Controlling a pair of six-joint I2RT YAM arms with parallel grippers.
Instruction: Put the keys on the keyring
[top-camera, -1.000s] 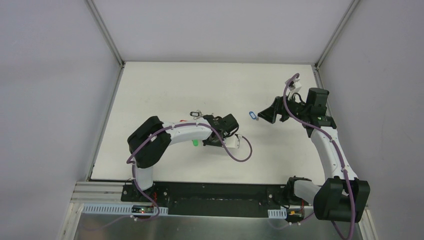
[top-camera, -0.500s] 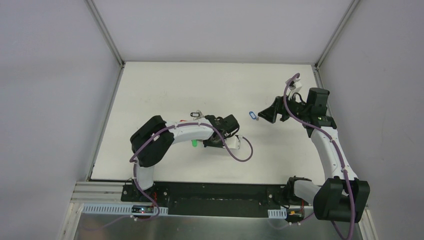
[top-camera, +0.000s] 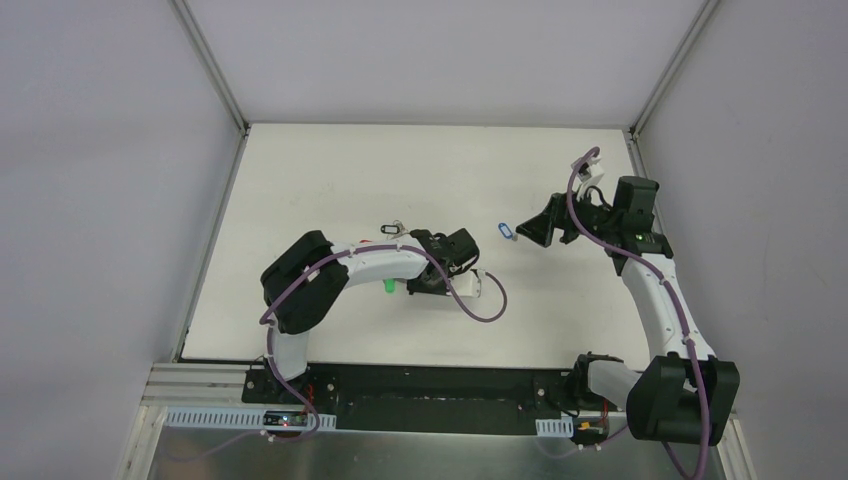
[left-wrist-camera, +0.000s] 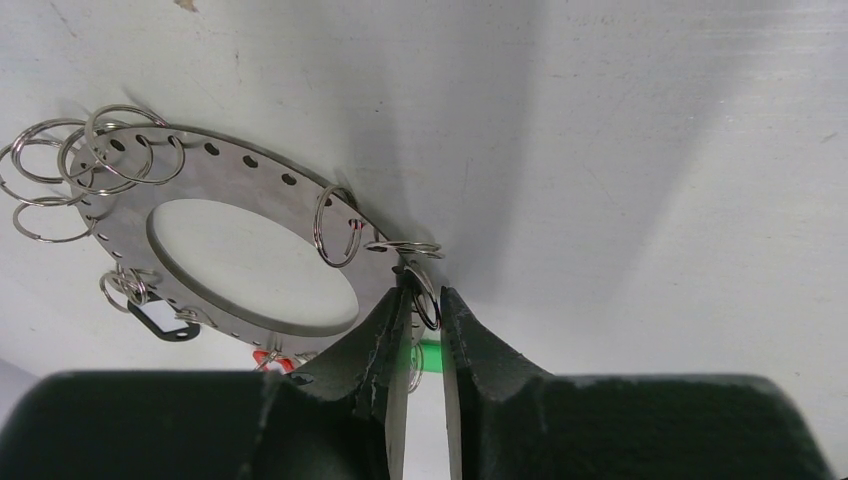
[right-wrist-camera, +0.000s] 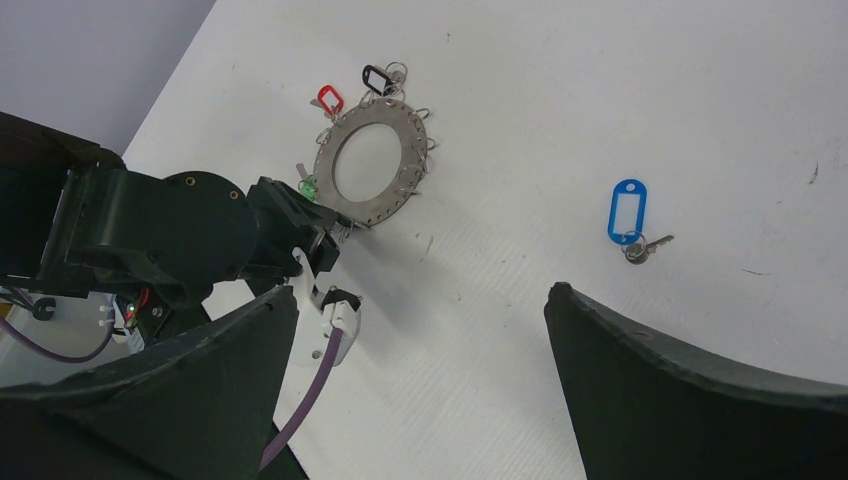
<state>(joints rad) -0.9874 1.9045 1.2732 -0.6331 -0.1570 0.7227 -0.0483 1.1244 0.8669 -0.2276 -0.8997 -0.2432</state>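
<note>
Lying at one keyring (right-wrist-camera: 372, 160): three tagged keys (right-wrist-camera: 329, 99); one blue-tagged key (right-wrist-camera: 630, 220) apart.

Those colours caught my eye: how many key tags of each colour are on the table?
blue tag: 1
red tag: 1
black tag: 1
green tag: 1
Total: 4
</note>
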